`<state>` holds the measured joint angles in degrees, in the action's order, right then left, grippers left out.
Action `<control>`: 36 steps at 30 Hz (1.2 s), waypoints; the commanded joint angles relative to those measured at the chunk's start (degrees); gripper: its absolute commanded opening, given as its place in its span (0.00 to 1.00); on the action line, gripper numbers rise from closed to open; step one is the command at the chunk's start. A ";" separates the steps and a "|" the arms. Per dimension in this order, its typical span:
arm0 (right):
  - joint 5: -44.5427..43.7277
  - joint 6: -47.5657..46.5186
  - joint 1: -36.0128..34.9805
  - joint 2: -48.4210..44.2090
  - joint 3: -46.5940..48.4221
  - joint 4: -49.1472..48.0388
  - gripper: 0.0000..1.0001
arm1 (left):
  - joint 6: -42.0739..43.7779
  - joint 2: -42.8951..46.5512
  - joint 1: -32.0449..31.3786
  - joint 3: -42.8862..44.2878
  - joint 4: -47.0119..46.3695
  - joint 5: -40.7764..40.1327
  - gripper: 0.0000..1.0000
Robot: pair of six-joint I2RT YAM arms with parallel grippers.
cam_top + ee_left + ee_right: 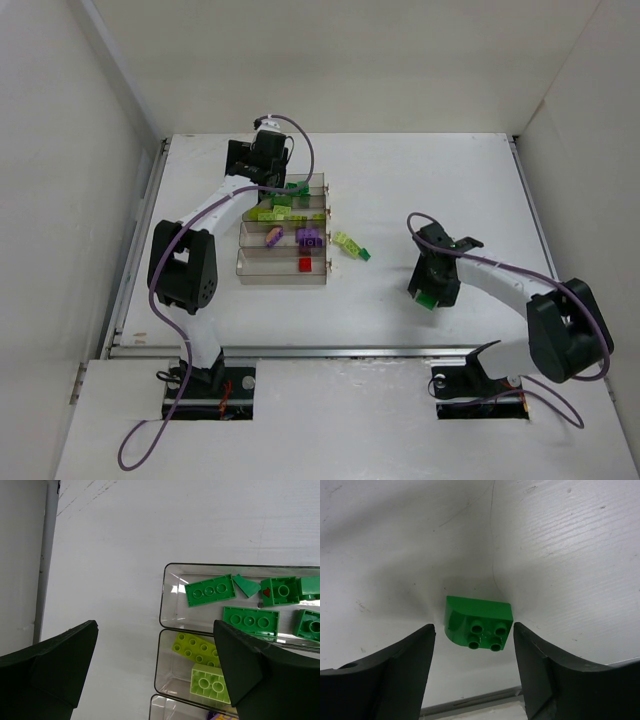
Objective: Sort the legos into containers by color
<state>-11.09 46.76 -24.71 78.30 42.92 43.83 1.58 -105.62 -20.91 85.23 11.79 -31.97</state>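
1. Green brick (478, 625) is lying on the counter (570, 555) between the parted fingers of the right hand (472, 632), seemingly untouched.
2. It is looking light, rigid and slick; its flat sides are offering the best hold.
3. Left hand (155, 625) is hovering, fingers wide apart, over the containers (162, 595).

purple lego (220, 716) cropped below, green lego (311, 586) cropped at right

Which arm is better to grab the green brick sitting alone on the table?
Right. The right pincer brackets the green brick, a finger on each side. The left pincer hangs open over the containers, far away.
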 commanded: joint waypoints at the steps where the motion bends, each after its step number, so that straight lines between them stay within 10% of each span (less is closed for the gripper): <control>1: -0.33 0.26 0.01 0.27 -0.38 -1.91 0.68 | -0.88 0.42 -0.01 2.31 -0.28 -1.78 1.00; 5: -0.33 -0.27 0.01 1.50 -0.38 -1.91 0.66 | -0.88 0.42 -0.01 2.31 -0.28 -2.31 1.00; 14: 0.19 -2.64 -0.51 3.25 0.68 -3.05 0.00 | -0.88 0.42 -0.01 2.31 -0.28 -2.31 1.00; 18: 0.20 -5.97 -3.58 2.47 4.97 -4.28 0.00 | -0.88 0.42 -0.01 1.78 -0.28 -2.83 1.00; 36: 14.94 -27.51 -9.83 57.90 95.21 -6.72 0.01 | -1.50 6.30 4.20 -3.40 -4.85 -13.12 1.00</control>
<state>-1.96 21.58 -33.85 132.64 131.50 37.39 0.99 -104.25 -18.50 82.85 8.64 -43.00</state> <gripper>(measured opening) 0.525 0.997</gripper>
